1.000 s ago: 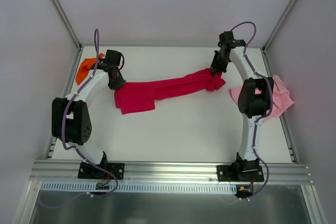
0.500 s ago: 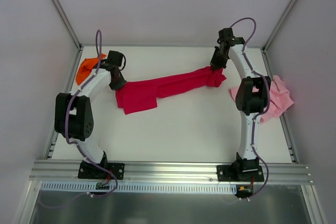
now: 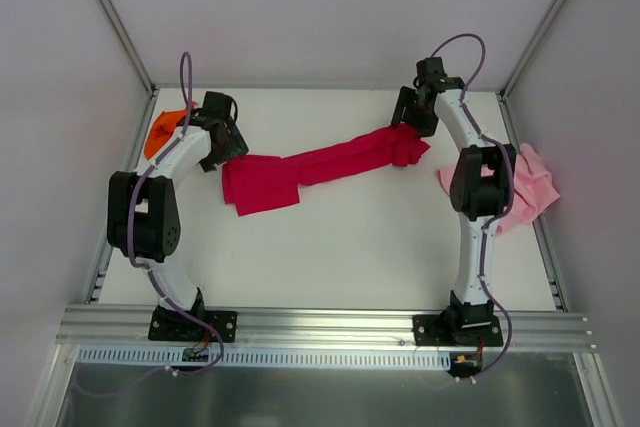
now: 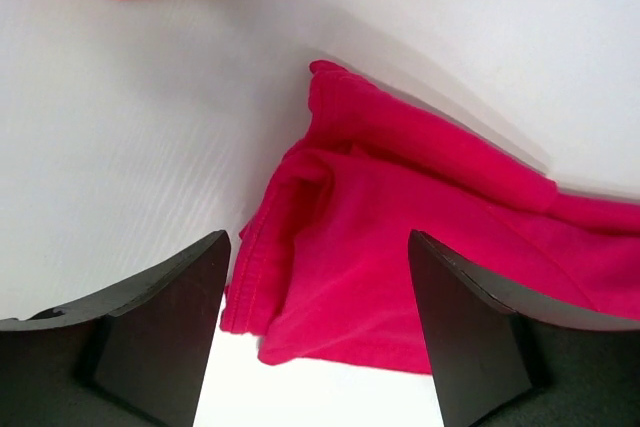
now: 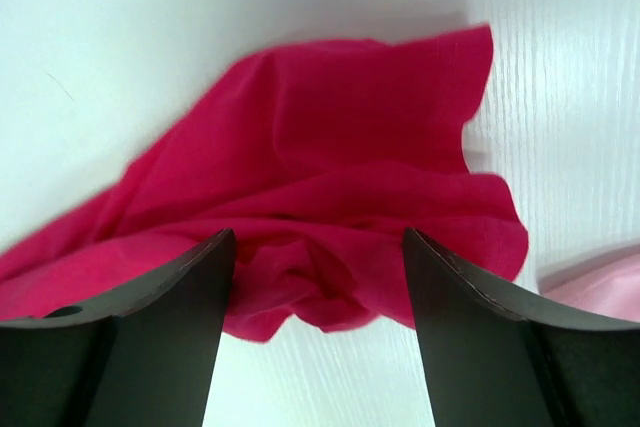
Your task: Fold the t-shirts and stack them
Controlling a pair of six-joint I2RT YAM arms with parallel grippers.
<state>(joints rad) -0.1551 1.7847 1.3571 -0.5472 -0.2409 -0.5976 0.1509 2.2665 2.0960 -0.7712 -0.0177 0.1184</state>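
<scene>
The crimson red t-shirt (image 3: 320, 165) lies stretched in a long band across the back of the table. Its wider left end (image 4: 400, 267) sits under my left gripper (image 4: 318, 317), which stands open above it, jaws apart with cloth lying loose between them. Its bunched right end (image 5: 340, 227) lies below my right gripper (image 5: 318, 322), also open and holding nothing. In the top view the left gripper (image 3: 232, 147) and right gripper (image 3: 408, 125) hang over the two ends. The orange t-shirt (image 3: 160, 131) is crumpled at the back left. The pale pink t-shirt (image 3: 532, 187) lies at the right edge.
White table (image 3: 350, 247) enclosed by pale walls on three sides. An aluminium rail (image 3: 320, 325) runs along the near edge with both arm bases on it. The right arm's elbow overlaps the pink shirt in the top view.
Both grippers have opened and let go of the red t-shirt's ends, which now lie on the table. Both grippers stayed at about the same height.
</scene>
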